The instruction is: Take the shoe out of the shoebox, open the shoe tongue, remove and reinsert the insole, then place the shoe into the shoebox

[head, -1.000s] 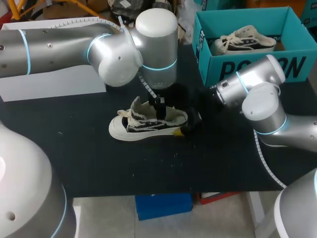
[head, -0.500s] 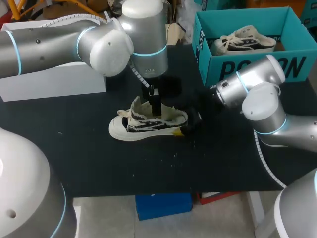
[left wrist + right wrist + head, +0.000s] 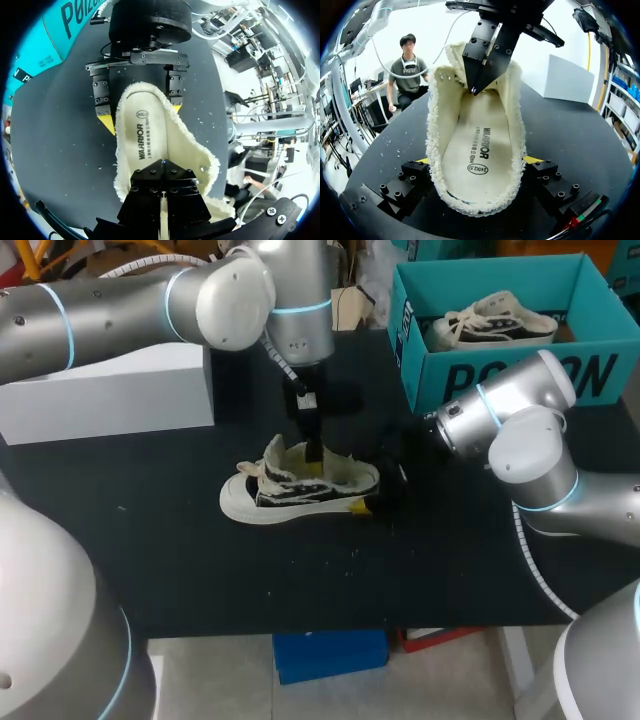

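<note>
The right tool (image 3: 478,160) grips the shoe (image 3: 300,486) by its heel; the left tool (image 3: 161,167), clenched empty, points inside.

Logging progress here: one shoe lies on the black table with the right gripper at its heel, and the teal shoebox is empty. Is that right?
Not quite: the shoebox is not empty; the head view shows a second shoe inside it. The shoe on the table with the right gripper at its heel is correct.

Upward, backward shift of left arm (image 3: 120,310); left tool (image 3: 314,451) risen at shoe (image 3: 290,490) opening.
</note>
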`<action>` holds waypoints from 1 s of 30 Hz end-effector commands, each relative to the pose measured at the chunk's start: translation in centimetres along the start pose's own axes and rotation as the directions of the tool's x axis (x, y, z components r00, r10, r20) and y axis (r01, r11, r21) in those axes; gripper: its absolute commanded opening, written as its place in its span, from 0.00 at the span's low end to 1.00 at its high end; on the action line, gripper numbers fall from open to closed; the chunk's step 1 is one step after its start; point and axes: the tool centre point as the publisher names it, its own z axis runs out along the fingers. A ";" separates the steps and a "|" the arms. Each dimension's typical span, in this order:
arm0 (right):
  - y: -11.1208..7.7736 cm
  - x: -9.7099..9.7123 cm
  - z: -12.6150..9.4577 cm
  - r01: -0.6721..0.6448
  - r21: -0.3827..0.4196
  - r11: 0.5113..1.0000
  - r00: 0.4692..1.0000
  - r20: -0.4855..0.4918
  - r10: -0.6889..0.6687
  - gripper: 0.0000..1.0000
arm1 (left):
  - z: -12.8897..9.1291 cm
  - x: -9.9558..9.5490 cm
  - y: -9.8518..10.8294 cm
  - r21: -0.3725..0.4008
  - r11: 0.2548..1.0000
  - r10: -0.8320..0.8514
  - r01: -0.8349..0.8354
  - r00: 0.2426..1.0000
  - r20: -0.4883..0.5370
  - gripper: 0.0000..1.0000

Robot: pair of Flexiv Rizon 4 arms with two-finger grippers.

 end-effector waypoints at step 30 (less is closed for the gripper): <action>-0.4 0.0 0.5 -0.001 0.001 1.000 1.000 0.000 0.001 0.00 | 5.2 0.2 1.2 -0.007 0.990 -0.143 0.144 0.988 0.065 0.00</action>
